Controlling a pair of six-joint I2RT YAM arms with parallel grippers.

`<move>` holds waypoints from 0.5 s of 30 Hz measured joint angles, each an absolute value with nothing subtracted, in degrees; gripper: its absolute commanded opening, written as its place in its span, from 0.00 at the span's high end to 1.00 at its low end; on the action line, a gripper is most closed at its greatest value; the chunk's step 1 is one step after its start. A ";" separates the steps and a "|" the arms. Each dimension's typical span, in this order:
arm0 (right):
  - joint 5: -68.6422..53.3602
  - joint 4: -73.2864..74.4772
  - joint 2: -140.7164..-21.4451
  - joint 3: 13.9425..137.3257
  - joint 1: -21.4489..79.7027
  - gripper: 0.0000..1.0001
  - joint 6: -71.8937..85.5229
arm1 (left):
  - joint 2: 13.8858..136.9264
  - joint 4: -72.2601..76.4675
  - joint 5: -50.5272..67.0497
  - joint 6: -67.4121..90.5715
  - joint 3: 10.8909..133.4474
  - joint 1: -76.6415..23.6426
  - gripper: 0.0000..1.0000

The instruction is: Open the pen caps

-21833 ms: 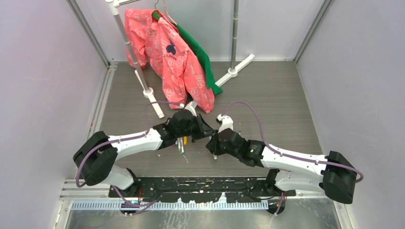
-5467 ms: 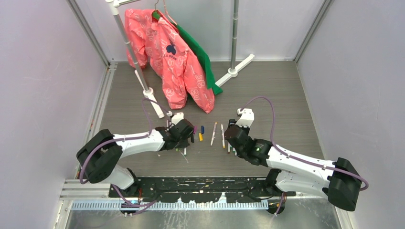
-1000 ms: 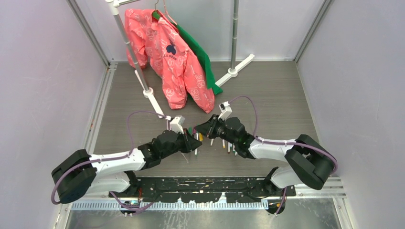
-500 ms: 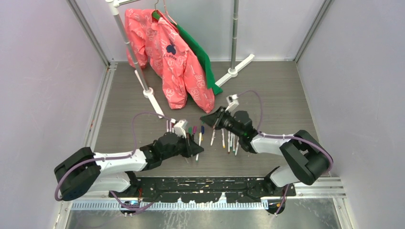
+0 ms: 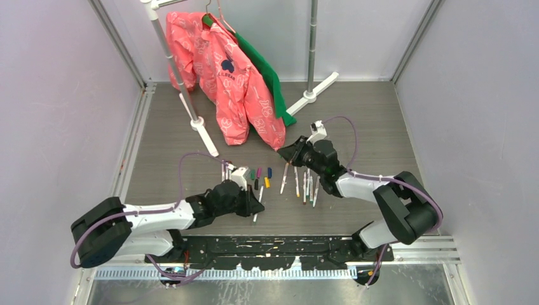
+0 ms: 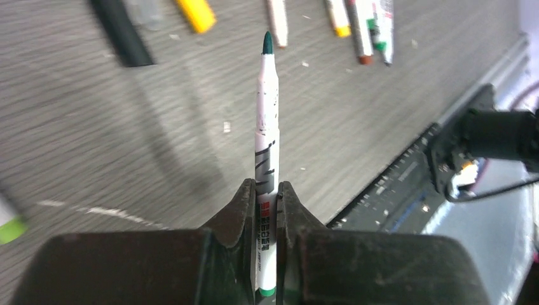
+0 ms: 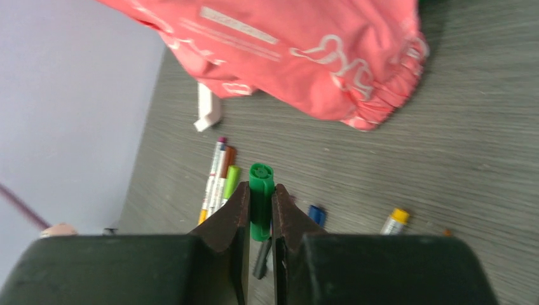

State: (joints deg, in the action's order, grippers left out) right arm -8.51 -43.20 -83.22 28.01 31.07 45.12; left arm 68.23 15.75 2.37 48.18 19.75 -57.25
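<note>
Green cap (image 7: 261,175) in R gripper (image 7: 260,196), apparently off pen (image 6: 267,127).

A pen (image 6: 267,108) juts ahead from the left gripper (image 6: 267,190). A pen cap (image 7: 261,175) sits in the right gripper (image 7: 260,194); ahead-left of it lie pens (image 7: 219,171), ahead-right a loose cap (image 7: 316,215), a jacket (image 7: 305,57) farther beyond.

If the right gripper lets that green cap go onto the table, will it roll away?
Probably a little: the green cap is a short round cylinder and the table looks flat. It seems rigid and light, pinched in the right gripper without deforming.
</note>
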 measured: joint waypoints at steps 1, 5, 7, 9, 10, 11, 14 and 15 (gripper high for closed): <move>-7.62 -40.01 -83.02 28.95 31.22 0.99 44.53 | 67.64 13.96 0.34 48.51 19.90 -57.25 1.00; -2.92 -28.18 -83.37 33.56 32.69 0.99 42.44 | 65.54 6.81 -8.36 50.39 21.41 -57.25 1.00; -0.03 -23.81 -84.66 36.14 34.50 0.99 41.54 | 64.73 3.95 -11.88 50.96 22.31 -57.25 1.00; 2.66 -20.10 -87.00 38.70 37.01 0.99 40.66 | 64.25 1.13 -14.76 51.48 23.38 -57.25 1.00; 3.84 -18.59 -88.33 39.75 38.15 0.99 40.45 | 64.14 -0.01 -15.94 51.77 23.88 -57.25 1.00; 4.64 -17.45 -89.41 40.42 39.00 0.99 40.34 | 64.10 -1.04 -16.91 52.07 24.32 -57.25 1.00; 7.29 -13.47 -92.51 41.82 41.69 0.99 40.03 | 64.01 -3.90 -19.35 52.42 25.17 -57.25 1.00; 8.08 -12.21 -93.27 42.13 42.39 0.98 39.94 | 63.94 -4.29 -19.68 52.45 25.28 -57.25 1.00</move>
State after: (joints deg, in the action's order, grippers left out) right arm 8.08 -12.21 -93.27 42.13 42.39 39.94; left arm 63.94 -4.29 -19.68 52.45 25.28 -57.25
